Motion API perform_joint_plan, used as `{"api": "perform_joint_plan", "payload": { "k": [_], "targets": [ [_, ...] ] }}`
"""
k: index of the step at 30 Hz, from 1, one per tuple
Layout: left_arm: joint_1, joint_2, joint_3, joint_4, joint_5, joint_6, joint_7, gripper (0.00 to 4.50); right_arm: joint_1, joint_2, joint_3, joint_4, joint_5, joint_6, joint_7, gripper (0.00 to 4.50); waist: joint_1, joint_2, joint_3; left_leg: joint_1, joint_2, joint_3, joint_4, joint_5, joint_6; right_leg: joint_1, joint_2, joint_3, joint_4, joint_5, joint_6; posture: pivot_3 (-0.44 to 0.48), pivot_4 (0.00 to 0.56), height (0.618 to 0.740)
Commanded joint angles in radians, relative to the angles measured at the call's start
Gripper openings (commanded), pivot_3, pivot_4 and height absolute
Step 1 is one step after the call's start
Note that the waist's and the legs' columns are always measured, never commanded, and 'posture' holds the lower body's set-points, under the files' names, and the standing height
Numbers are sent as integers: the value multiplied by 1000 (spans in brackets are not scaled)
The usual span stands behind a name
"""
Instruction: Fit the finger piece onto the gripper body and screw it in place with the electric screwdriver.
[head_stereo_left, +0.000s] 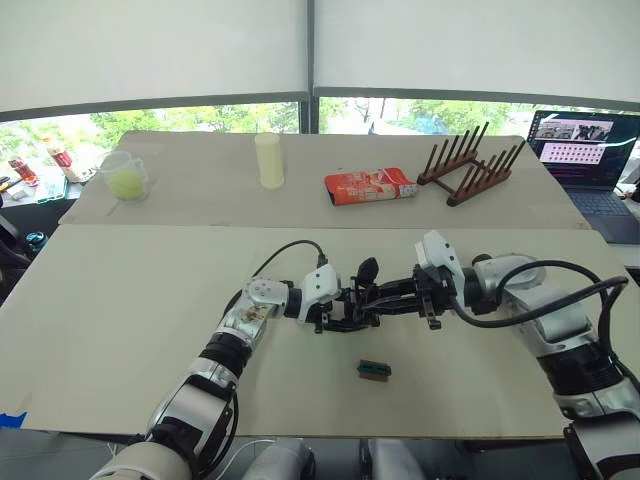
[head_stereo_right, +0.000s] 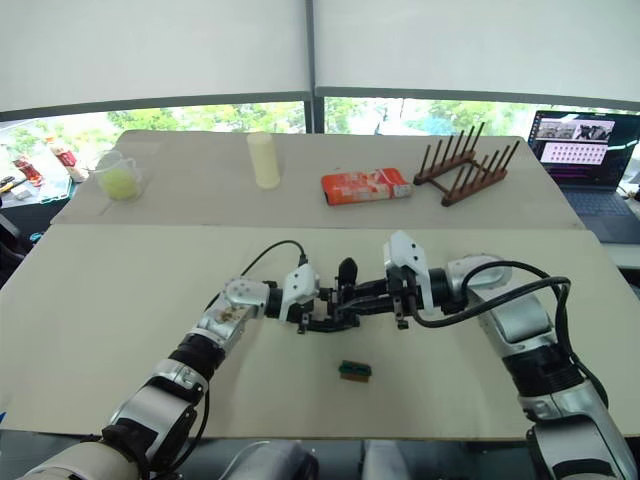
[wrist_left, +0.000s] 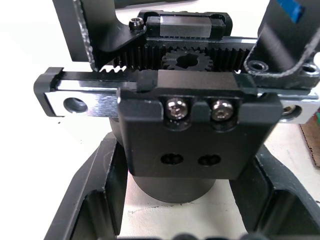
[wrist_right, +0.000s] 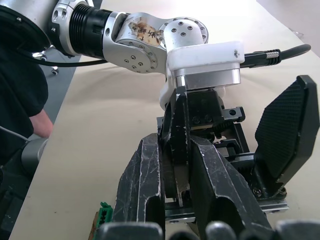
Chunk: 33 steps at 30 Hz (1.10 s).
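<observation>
The left end effector clamps the gripper body (head_stereo_left: 352, 305), the right one the finger piece; a clear cup (head_stereo_left: 126, 175) holds something yellow.

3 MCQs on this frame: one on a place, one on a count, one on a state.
1. Where is the small green-and-brown block?
A. On the wooden rack
B. On the beige table, nearer the robot than the grippers
C. Inside the clear cup

2. How many silver screw heads sit side by side on the face of the small black mechanical gripper body, in the left wrist view?
A. Two
B. Four
C. None

3. How do the right gripper's fingers stand?
A. Wide open, nothing between them
B. Clamped on the green-and-brown block
C. Closed on a thin glossy black finger piece

Key: 1 B, the block lies on the table on the robot's side of both grippers. 2 A, two screw heads show on the gripper body. 3 C, the right gripper pinches the finger piece.
</observation>
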Motion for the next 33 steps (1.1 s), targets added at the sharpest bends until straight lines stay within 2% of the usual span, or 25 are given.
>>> {"api": "perform_joint_plan", "payload": {
  "k": [1, 13, 15, 17, 19, 22, 29, 31, 32, 33],
  "targets": [
    [-11, 22, 49, -54, -30, 4, 16, 2306, 64, -35, 136, 115, -143, 81, 15, 309, 0, 0, 0, 0, 0, 0, 0, 0, 0, 0, 0, 0, 0, 0, 0, 0, 150, 740],
    [3, 29, 44, -61, -28, 10, 13, 2306, 51, -27, 74, 74, -118, -11, 11, 309, 0, 0, 0, 0, 0, 0, -1, 0, 0, -1, 0, 0, -1, 0, 0, 0, 150, 740],
    [1, 24, 41, -57, -27, 8, 13, 2306, 34, -17, 14, 27, -83, -20, -29, 1352, 0, 0, 1, 0, 0, 0, -1, 0, 0, -1, 0, 0, -1, 0, 0, 0, 150, 740],
    [0, 19, 38, -53, -26, 6, 12, 2306, 31, -32, -49, -41, -48, -6, -48, 2025, 1, 1, 4, -2, 0, -1, -2, 0, 0, -2, 0, 0, -1, 0, 0, 0, 150, 740],
    [1, 15, 36, -49, -26, 3, 10, 2306, 53, -71, -102, -112, -34, -2, -52, 2732, 1, 2, 5, -10, -2, 2, -1, 0, 0, -13, -1, 0, 3, 0, 0, 0, 150, 740],
    [6, 12, 32, -42, -25, -5, 8, 2306, 103, -133, -164, -192, -3, 33, -52, 2738, 3, 3, 5, -19, -2, 1, 3, 1, -1, -21, -1, -2, 4, 0, -1, 0, 150, 740],
    [4, 5, 19, 0, 1, 3, 36, 2306, 223, -229, -292, -306, 36, 88, -68, 2738, 3, 3, 5, -20, -1, 1, 3, 1, -1, -19, -2, -1, 2, 0, -1, 0, 150, 740],
    [3, 19, 14, 7, 11, 18, 30, 3341, 239, -264, -336, -328, 60, 155, -90, 2738, 5, 3, 6, -20, -1, 1, 3, 1, -1, -19, -2, -1, 2, 0, -1, 0, 150, 740],
    [7, 34, 15, -1, 11, 24, 16, 3670, 248, -293, -359, -337, 68, 191, -93, 2738, 5, 3, 6, -20, -1, 1, 3, 1, -1, -19, -2, 0, 2, 0, -1, 0, 150, 740],
    [14, 58, 22, -18, 6, 36, -1, 4128, 258, -331, -384, -341, 70, 237, -100, 2992, 5, 3, 6, -20, -1, 1, 3, 1, -1, -19, -2, 0, 2, 0, -1, 0, 150, 740]
  ]
}}
